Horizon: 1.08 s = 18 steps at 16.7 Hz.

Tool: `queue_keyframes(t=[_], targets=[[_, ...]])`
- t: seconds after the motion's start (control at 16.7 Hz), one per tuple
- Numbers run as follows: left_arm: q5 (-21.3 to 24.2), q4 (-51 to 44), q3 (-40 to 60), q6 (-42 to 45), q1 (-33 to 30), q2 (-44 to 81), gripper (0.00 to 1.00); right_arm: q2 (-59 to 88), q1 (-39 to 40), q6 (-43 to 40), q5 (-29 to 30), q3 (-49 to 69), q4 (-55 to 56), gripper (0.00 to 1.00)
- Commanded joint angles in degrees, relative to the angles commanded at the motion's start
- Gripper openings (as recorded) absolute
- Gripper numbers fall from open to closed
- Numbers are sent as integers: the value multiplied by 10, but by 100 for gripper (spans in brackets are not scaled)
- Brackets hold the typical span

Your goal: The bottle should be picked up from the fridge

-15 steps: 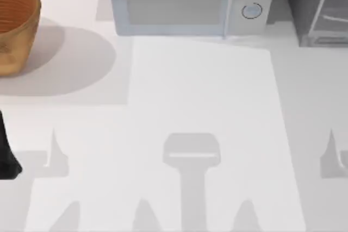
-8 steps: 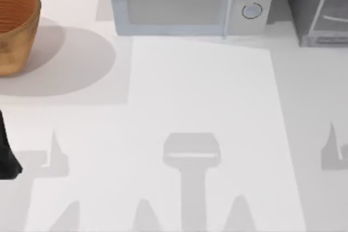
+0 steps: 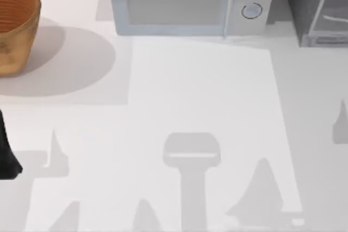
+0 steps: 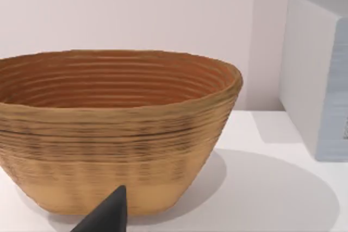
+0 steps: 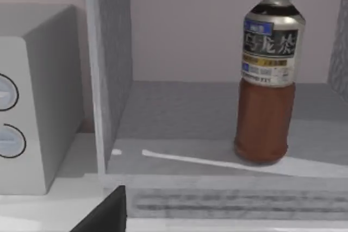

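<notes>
Bottle (image 5: 270, 74): we see it upright inside the fridge (image 5: 111, 69), surface's far right corner.
Handling: probably light, rigid, slick; we'd grip mid-label.
Gripper state: cannot tell.

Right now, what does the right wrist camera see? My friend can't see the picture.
A small bottle with a white cap, dark label and reddish-brown body stands upright inside the open dark grey fridge. Beside the fridge is a pale microwave with two round knobs. A dark fingertip of the right hand pokes in at the picture's edge.
</notes>
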Motion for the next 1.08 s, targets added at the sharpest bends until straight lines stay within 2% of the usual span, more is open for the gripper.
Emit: queue_keyframes(t=[0.3,0.54,0.72,1.08], targets=[[0,0,0,0,0,0,100,300,-78,5,-76,19,245,100],[0,0,0,0,0,0,100,447,-124,8,-120,39,388,100],[0,0,0,0,0,0,100,494,-141,9,-138,50,441,100],[0,0,0,0,0,0,100,498,-140,9,-138,51,444,100]])
